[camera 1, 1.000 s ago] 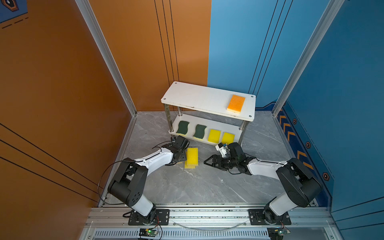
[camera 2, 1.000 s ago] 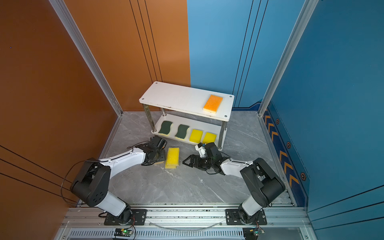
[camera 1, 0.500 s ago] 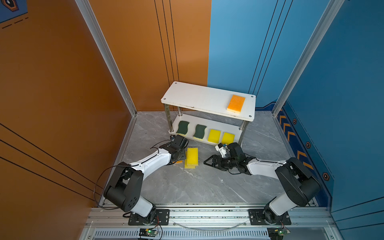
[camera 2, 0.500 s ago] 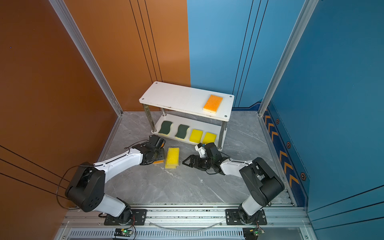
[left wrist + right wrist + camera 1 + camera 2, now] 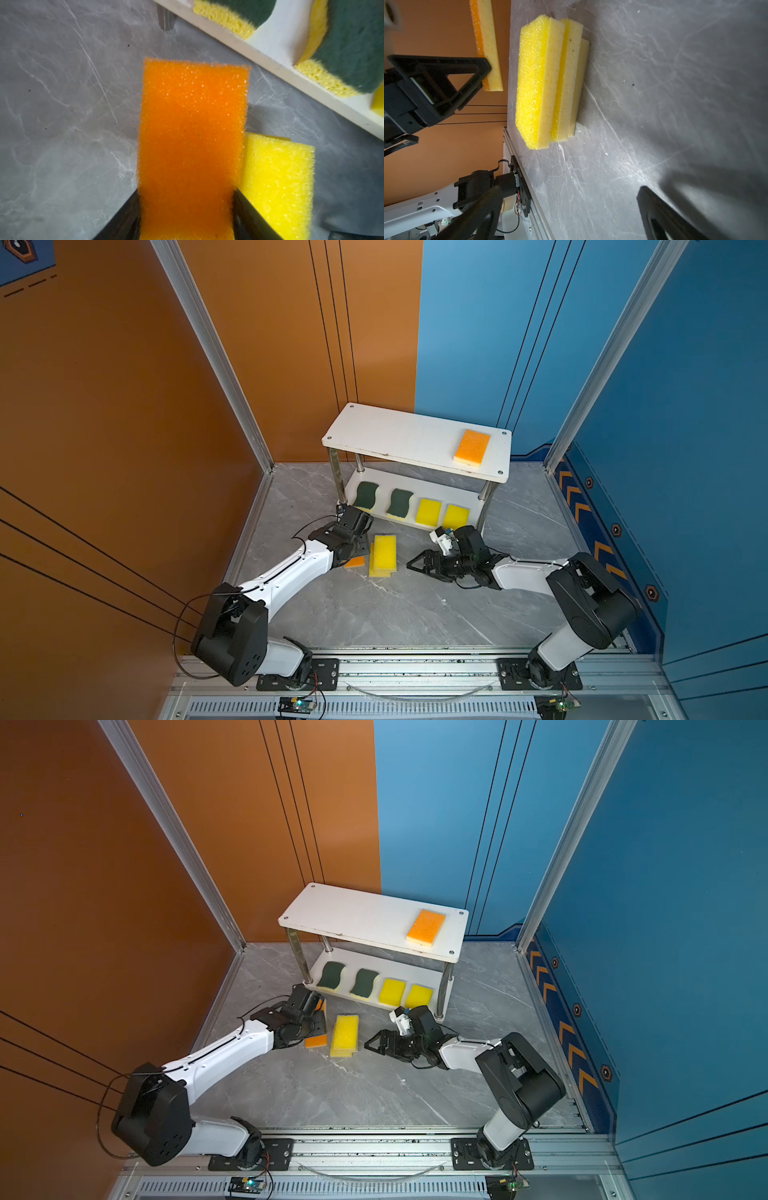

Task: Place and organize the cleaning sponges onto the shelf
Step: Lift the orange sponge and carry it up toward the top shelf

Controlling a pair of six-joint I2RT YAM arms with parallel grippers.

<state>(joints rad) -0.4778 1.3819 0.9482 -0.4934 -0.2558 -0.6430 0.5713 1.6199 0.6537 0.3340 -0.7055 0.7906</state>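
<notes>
The left gripper (image 5: 187, 220) has its fingers clamped on the long sides of an orange sponge (image 5: 193, 135), lifted off the bench (image 5: 374, 614) at 9 o'clock of the yellow stack (image 5: 383, 555), probably bound for the shelf (image 5: 399, 435). The right gripper (image 5: 424, 563) waits at 3 o'clock of that stack, fingers wide and empty, likely to take it next.

**Left claw clamped, right claw spread wide**

The left arm reaches forward and low, its left claw (image 5: 187, 216) pinched on an orange sponge (image 5: 193, 135). The right arm stretches low across toward the middle, its right claw (image 5: 419, 564) spread wide with nothing between its fingers.
</notes>
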